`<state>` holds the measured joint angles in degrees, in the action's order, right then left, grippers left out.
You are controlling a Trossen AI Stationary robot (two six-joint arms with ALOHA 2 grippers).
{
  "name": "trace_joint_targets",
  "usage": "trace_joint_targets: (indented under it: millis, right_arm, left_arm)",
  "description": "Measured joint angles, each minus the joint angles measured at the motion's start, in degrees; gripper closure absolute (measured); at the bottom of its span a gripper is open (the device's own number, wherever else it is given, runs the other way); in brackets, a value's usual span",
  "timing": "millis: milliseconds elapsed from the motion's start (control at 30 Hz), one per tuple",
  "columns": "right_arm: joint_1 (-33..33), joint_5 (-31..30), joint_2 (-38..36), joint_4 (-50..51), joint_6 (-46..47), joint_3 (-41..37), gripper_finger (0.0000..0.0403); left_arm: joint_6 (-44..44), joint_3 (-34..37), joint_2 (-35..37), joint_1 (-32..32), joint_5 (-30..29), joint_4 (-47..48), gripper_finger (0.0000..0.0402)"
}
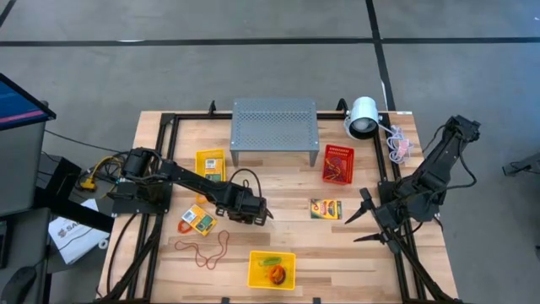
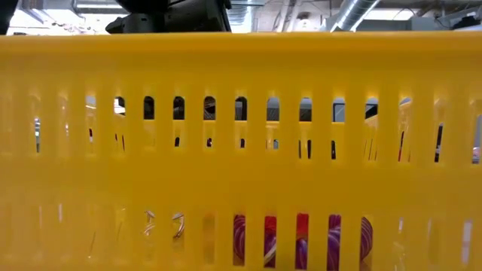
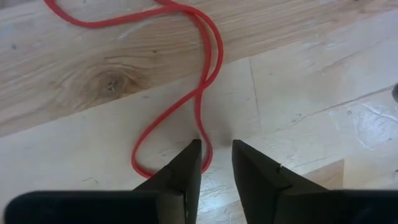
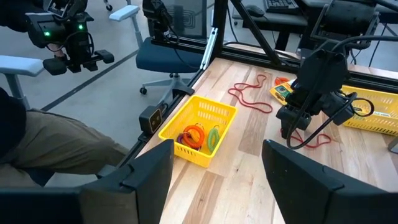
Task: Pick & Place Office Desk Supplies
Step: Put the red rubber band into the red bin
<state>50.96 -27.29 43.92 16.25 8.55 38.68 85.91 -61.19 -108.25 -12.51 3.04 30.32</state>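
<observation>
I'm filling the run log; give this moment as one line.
left tool: down at red rubber band, narrow gap | right tool: open, waiting | yellow basket: bands inside

This is a robotics lab or test workspace set in an open office hall. A pale wooden worktop (image 1: pixel 337 245) sits in a black metal frame (image 1: pixel 160 127) on grey floor (image 1: pixel 253 67) marked with dark lines. Beyond the worktop stand blue office chairs (image 4: pixel 168 56), further black framing, a keyboard (image 4: pixel 286 5) on a desk (partly in view) and another camera rig (image 4: pixel 65 34) with green lights. Exposed ceiling ducts (image 2: pixel 354 13) run overhead.
</observation>
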Motion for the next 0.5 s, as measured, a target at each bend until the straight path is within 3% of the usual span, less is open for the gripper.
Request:
trace_joint_targets:
  millis: [267,500]
  right_arm:
    - [0.02,0.0,0.0,0.0,0.0,0.0,0.0163]
    - [0.02,0.0,0.0,0.0,0.0,0.0,0.0163]
  left_arm:
    - [-2.83,0.07,-0.02,1.21,3.48,0.23,0.0394]
    - [-6.61,0.31,1.24,3.64,5.27,-0.87,0.04]
